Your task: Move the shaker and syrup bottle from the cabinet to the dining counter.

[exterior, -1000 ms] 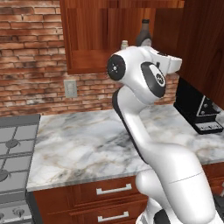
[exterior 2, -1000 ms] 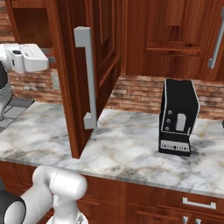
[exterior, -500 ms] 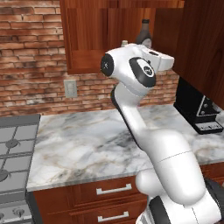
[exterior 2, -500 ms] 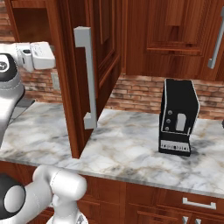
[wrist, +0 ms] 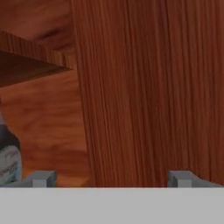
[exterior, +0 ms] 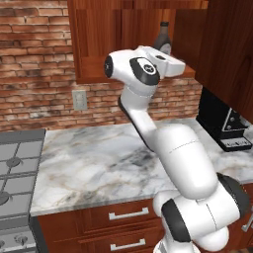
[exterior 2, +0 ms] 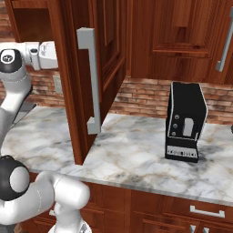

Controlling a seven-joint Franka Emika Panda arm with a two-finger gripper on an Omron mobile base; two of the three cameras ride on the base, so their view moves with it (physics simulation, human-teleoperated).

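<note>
**Progress check: reach into cabinet, nothing moved yet**

Cabinet door stands open; its long silver bar handle is visible in right base view. Syrup bottle is upright on the cabinet shelf, just behind the robot's hand as seen from left base view. In hand view a dark bottle w/ pale label sits at the far left edge, probably the same one. Shaker: can't pick it out w/ certainty, likely hidden behind the wrist.

Gripper: fingers spread full wide, nothing between them, pointed mostly at the cabinet's inner wood wall, so off to one side of the bottle.

Status, by my read: door opening done. Still to do: line up on 1st item, grasp, carry to dining counter, then repeat for 2nd item. Early in the task, approx. approach phase.
</note>
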